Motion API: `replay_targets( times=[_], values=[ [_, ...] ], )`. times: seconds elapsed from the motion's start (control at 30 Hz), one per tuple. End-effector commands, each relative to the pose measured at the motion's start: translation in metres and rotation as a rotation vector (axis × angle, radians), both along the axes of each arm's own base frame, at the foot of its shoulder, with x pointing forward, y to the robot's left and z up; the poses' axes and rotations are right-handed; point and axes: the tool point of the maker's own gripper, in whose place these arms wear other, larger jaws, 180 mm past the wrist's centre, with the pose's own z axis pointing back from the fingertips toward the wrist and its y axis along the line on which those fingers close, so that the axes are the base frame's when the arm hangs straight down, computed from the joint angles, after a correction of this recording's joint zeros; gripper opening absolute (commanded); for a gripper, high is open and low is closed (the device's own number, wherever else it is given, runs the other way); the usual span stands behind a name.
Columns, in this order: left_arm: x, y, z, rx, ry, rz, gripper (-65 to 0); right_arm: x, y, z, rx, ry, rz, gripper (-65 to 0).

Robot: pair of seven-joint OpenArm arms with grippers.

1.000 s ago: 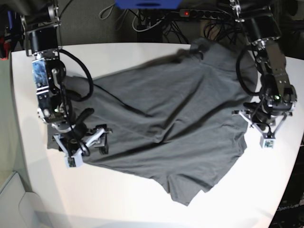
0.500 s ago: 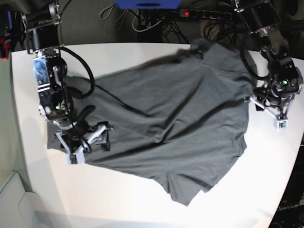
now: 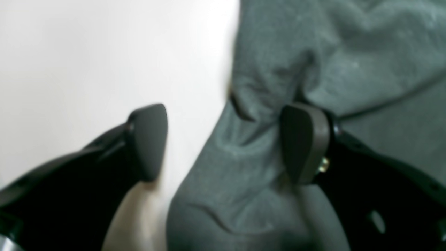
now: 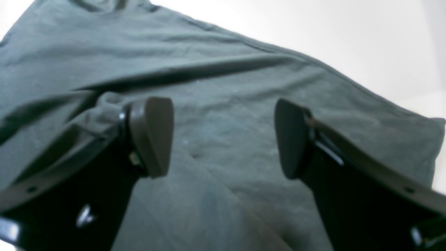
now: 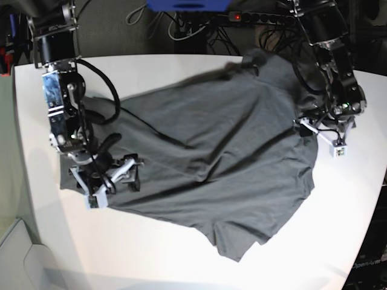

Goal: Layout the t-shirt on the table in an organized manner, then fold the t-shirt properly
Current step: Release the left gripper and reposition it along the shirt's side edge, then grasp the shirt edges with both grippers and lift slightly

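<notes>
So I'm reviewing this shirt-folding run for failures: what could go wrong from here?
The left gripper stands open astride the t-shirt's edge, one pad above bare table; closing here might catch only a thin fold that slips. The right gripper hangs open over mid-fabric, so a pinch there could bunch the cloth. The shirt lies skewed and creased, so folding now would likely come out crooked.

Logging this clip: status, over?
Left gripper open, astride t-shirt edge. Right gripper open over cloth. Shirt spread, wrinkled, unfolded on table. Nothing obstructing.
</notes>
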Motion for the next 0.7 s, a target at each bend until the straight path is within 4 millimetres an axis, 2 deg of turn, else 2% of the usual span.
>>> replay_targets(
  times=[0.0, 0.07, 0.2, 0.23, 0.37, 0.47, 0.57, 0.67],
  values=[
    [0.010, 0.003, 0.010, 0.011, -0.039, -0.001, -18.5, 0.011, -0.003, 0.020, 0.005, -0.064, -0.008, -19.0],
    [0.011, 0.004, 0.008, 0.011, -0.045, 0.001, -30.9, 0.011, -0.003, 0.020, 0.005, -0.064, -0.008, -19.0],
    [0.022, 0.009, 0.008, 0.009, -0.045, 0.014, -62.8, 0.011, -0.003, 0.020, 0.005, -0.064, -0.008, -19.0],
    [0.023, 0.015, 0.007, 0.015, -0.036, 0.017, -65.0, 0.011, -0.003, 0.020, 0.005, -0.064, -0.008, -19.0],
    [0.024, 0.024, 0.006, 0.023, -0.029, 0.022, -60.6, 0.011, -0.003, 0.020, 0.005, -0.064, -0.008, -19.0],
    [0.036, 0.025, 0.028, 0.048, -0.079, 0.016, -60.6, 0.011, -0.003, 0.020, 0.004, -0.064, -0.008, -19.0],
    [0.037, 0.035, 0.053, 0.113, -0.095, 0.011, -60.6, 0.011, -0.002, 0.020, 0.006, -0.065, -0.008, -19.0],
    [0.036, 0.050, 0.060, 0.199, -0.083, 0.015, -60.6, 0.012, -0.001, 0.021, 0.009, -0.067, -0.007, -19.0]
  ],
)
